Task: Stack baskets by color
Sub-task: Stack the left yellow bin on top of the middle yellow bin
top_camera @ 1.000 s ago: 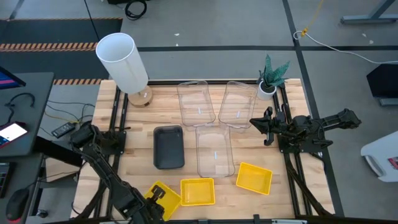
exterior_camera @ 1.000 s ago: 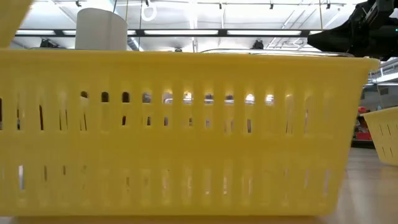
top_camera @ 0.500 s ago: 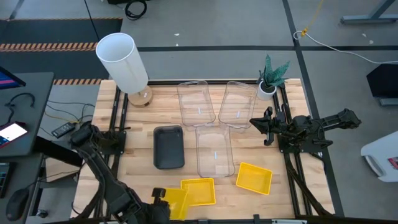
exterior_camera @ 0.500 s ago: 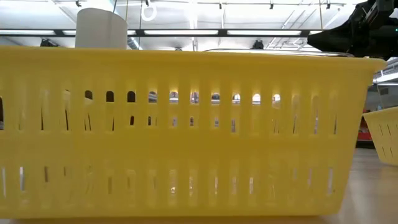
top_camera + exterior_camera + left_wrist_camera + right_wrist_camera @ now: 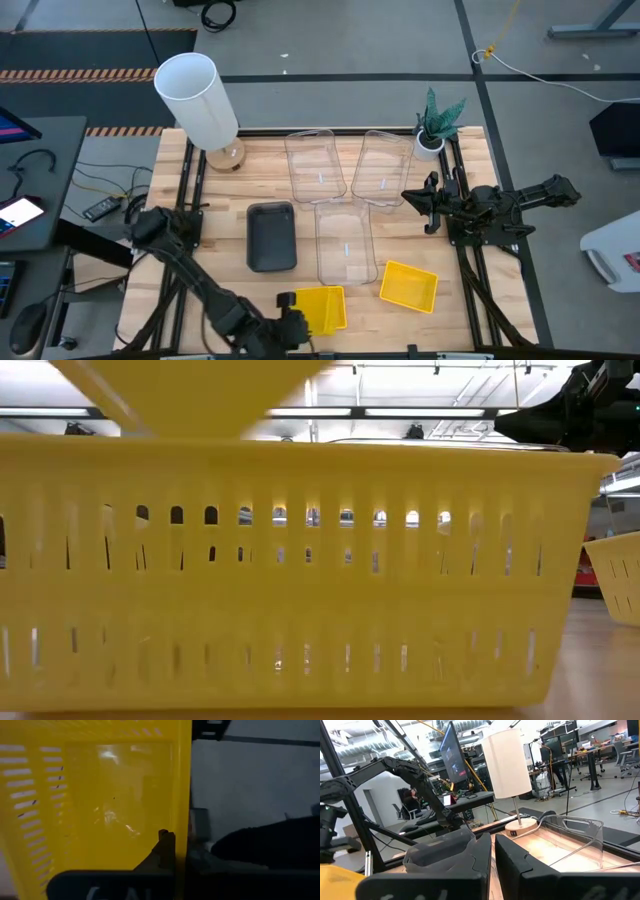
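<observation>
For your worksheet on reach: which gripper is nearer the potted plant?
Right. The right gripper waits at the table's right edge, just below the potted plant; the left gripper holds a yellow basket at the front edge.

Yellow basket held tilted over second yellow basket (front edge); third yellow basket right.

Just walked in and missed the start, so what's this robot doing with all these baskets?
It is sorting baskets by colour. The left gripper, shut on a yellow basket, holds it over a second yellow basket at the table's near edge. A third yellow basket sits to the right, apart. The grey basket and three clear baskets lie untouched mid-table. The right gripper waits at the table's right side.
</observation>
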